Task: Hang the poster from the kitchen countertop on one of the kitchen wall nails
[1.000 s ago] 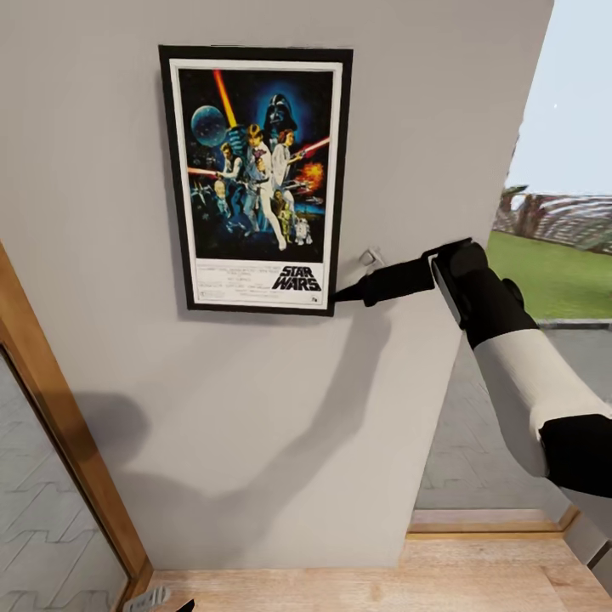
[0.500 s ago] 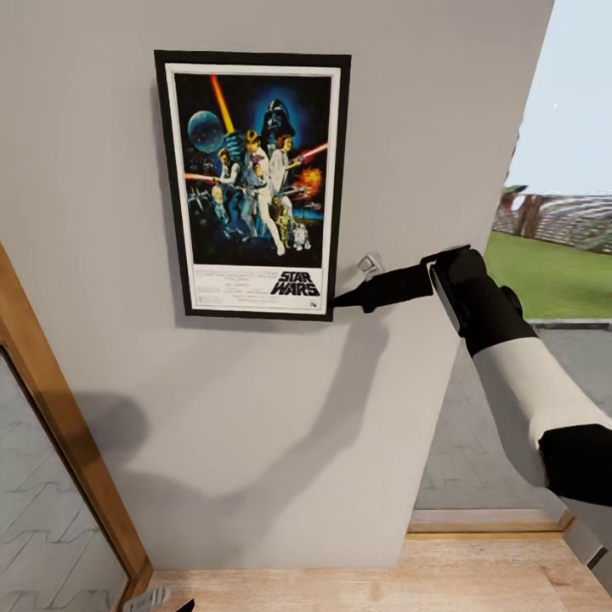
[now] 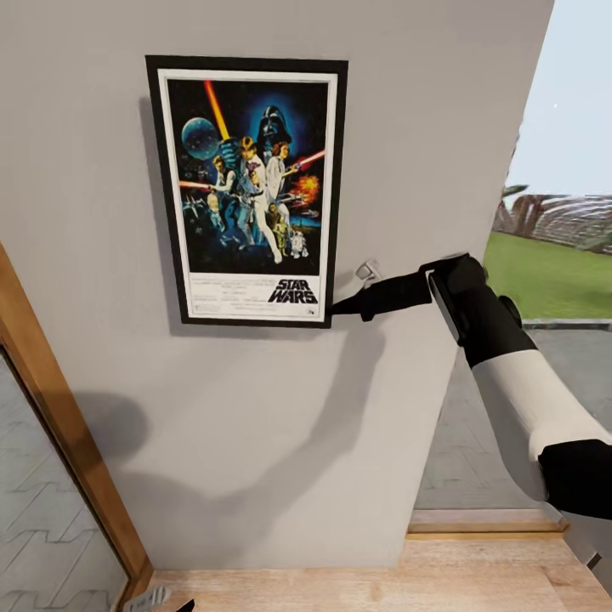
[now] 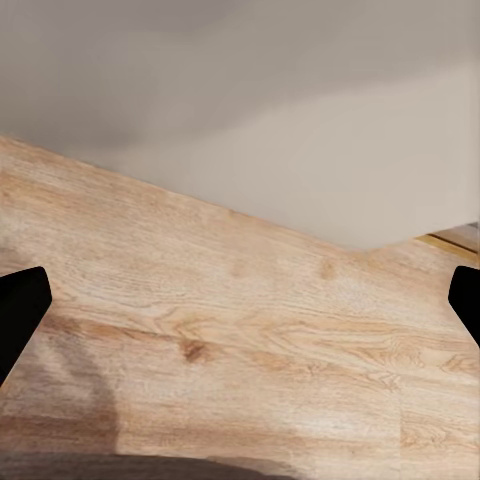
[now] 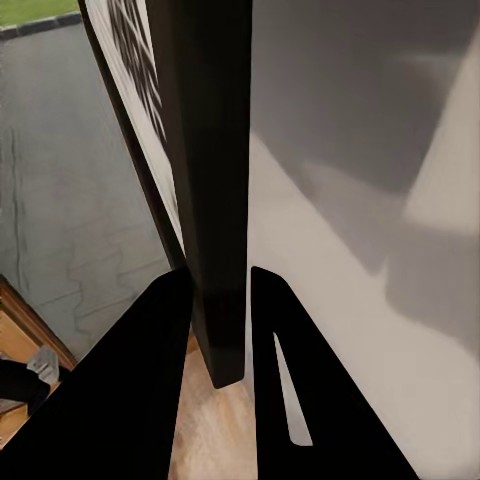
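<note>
Up against the pale grey wall point(image 3: 255, 425), the poster point(image 3: 248, 189) is being held upright, not yet hung. At its lower corner nearest the arm, the right claw point(image 3: 338, 308) is gripping the black frame; in the right wrist view its two dark fingers point(image 5: 150, 390) are pressing on either side of the frame's edge point(image 5: 215, 200). The left claw point(image 4: 240, 310) is pointing down at the wooden floor point(image 4: 240, 340), tips spread wide and grasping nothing.
</note>
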Tool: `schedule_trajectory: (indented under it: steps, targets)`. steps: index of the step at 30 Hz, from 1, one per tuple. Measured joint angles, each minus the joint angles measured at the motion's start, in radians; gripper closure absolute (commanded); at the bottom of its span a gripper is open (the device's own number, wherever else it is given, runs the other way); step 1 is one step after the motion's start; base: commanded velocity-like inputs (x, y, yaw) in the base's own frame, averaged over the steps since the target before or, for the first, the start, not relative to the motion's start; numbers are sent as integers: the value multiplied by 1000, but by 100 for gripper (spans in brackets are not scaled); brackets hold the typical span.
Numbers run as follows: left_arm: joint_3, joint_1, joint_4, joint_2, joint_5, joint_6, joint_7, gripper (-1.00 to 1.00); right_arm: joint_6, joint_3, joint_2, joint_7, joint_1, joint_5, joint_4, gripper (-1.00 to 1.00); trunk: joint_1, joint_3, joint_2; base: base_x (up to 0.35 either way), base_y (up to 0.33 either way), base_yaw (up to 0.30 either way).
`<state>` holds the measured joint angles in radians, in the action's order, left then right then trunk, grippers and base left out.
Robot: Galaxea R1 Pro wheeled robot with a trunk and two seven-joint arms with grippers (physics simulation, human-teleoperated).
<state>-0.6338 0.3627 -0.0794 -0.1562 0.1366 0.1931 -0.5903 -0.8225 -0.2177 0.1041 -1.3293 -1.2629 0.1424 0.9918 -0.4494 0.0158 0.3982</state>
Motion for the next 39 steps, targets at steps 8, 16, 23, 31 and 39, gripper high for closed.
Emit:
schedule_trajectory:
  steps: [8,16,23,31,39]
  targets:
    - [0,0,0,0,0,0,0,-100,0,0,0,1,15,1,1,100,0,0,0,0,0,0]
    - [0,0,0,0,0,0,0,-100,0,0,0,1,20,1,1,100,0,0,0,0,0,0]
    - [0,0,0,0,0,0,0,-100,0,0,0,1,31,1,2,100,0,0,0,0,0,0]
    - [0,0,0,0,0,0,0,-100,0,1,0,0,38,0,3,100,0,0,0,0,0,0]
    - [0,0,0,0,0,0,0,-100,0,1,0,1,39,0,3,100,0,0,0,0,1,0]
